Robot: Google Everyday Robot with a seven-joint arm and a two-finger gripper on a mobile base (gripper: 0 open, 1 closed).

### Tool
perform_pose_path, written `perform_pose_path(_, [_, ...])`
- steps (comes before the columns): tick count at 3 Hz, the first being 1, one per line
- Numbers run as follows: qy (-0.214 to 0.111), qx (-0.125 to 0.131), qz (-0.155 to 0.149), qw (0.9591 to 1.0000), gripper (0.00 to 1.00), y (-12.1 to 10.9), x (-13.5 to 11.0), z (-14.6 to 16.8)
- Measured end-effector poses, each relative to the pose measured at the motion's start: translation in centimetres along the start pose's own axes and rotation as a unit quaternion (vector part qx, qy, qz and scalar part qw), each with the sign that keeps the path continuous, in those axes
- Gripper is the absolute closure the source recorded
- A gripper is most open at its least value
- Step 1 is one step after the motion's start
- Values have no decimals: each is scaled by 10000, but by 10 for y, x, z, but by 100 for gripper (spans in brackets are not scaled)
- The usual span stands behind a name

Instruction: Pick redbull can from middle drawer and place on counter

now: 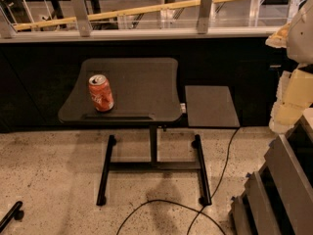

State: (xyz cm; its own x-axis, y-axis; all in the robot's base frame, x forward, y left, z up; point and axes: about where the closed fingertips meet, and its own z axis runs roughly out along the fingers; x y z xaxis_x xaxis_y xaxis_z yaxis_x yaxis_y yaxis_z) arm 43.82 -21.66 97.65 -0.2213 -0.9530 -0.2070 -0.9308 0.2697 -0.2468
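Now red cola can (100, 93) upright on table (142, 84); gripper (289, 104) at right edge, aperture cannot tell.

Arm (304, 33) enters at 2 o'clock of the view, white housing, partly cut off by the edge. Gripper (289, 104) hangs below it near 3 o'clock, cream-coloured, pointing toward 6 o'clock.
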Motion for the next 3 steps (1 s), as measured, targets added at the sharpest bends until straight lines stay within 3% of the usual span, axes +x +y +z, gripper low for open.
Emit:
perform_pose_path(2, [-78, 139, 11, 9999, 0, -16, 1, 22])
perform_pose_path(3, [-153, 219, -39, 9996, 0, -41, -4, 53])
